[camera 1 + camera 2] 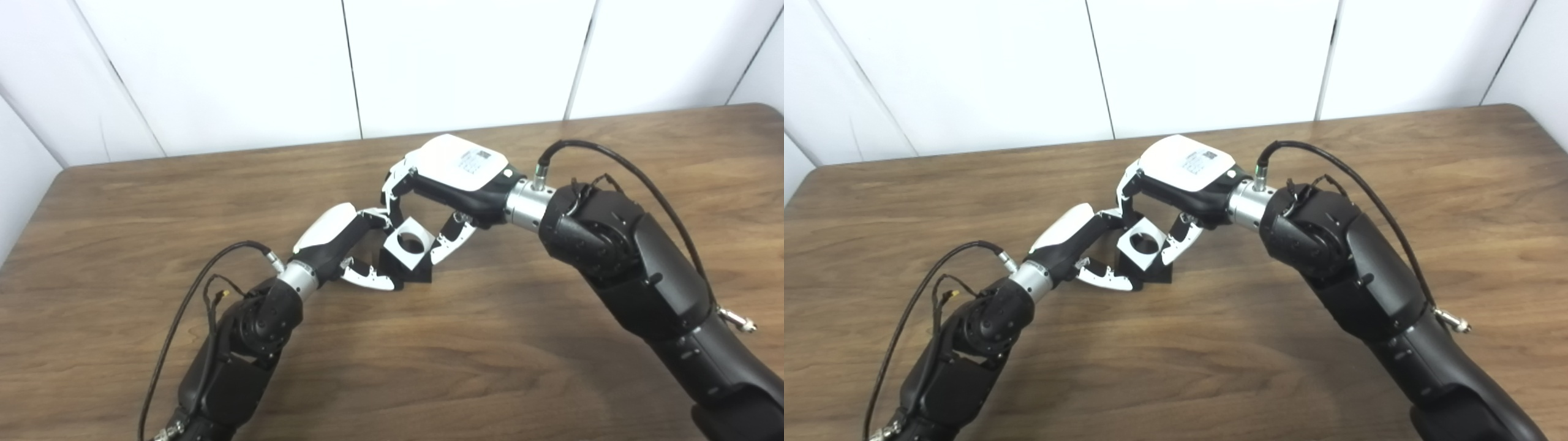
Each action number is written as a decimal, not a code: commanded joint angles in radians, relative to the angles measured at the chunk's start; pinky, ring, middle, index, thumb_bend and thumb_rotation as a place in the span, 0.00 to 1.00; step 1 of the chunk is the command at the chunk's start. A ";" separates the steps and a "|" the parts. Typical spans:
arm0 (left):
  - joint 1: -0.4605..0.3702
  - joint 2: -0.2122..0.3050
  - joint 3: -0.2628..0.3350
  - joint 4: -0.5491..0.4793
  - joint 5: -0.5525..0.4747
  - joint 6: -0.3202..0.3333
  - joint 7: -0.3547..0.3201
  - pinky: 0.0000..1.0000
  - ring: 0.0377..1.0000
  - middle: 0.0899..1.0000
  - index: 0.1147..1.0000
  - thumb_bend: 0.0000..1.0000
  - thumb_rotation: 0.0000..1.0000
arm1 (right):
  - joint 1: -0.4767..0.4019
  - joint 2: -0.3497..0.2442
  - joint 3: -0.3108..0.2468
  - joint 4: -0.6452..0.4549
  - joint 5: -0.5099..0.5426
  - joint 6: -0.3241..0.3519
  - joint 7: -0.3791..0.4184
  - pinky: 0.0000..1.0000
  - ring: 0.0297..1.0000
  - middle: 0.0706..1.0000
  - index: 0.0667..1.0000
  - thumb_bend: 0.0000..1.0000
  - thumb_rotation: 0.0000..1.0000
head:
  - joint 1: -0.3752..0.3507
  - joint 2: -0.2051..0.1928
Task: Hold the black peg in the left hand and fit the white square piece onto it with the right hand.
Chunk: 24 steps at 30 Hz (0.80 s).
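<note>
Mid-table (184, 202), the white square piece (409, 244) with its round hole is pinched between the fingers of the right hand (456, 177). Beneath it the black peg (416, 272) is gripped by the left hand (343, 242), the square not yet seated over it.

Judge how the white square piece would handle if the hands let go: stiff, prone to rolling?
The white square piece looks rigid with flat faces, so it probably won't roll. Its central hole suggests it is fairly light. The smooth surface may slip between the right hand fingers.
</note>
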 commanded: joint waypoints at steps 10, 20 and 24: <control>-0.025 -0.003 0.007 -0.037 0.011 -0.002 0.013 0.93 0.93 0.87 0.42 0.52 0.08 | -0.046 0.024 -0.001 0.070 -0.022 -0.031 -0.045 0.88 0.80 0.71 0.44 0.52 0.14 | 0.000 0.000; -0.021 -0.006 0.006 -0.043 0.010 0.007 0.010 0.93 0.93 0.87 0.42 0.52 0.08 | -0.064 0.025 -0.002 0.136 -0.041 -0.049 -0.072 0.86 0.80 0.71 0.44 0.52 0.14 | 0.003 0.003; -0.019 -0.006 0.004 -0.048 0.012 0.012 0.008 0.93 0.93 0.87 0.42 0.52 0.08 | -0.062 0.027 -0.001 0.146 -0.040 -0.045 -0.076 0.86 0.80 0.71 0.44 0.52 0.14 | 0.006 0.005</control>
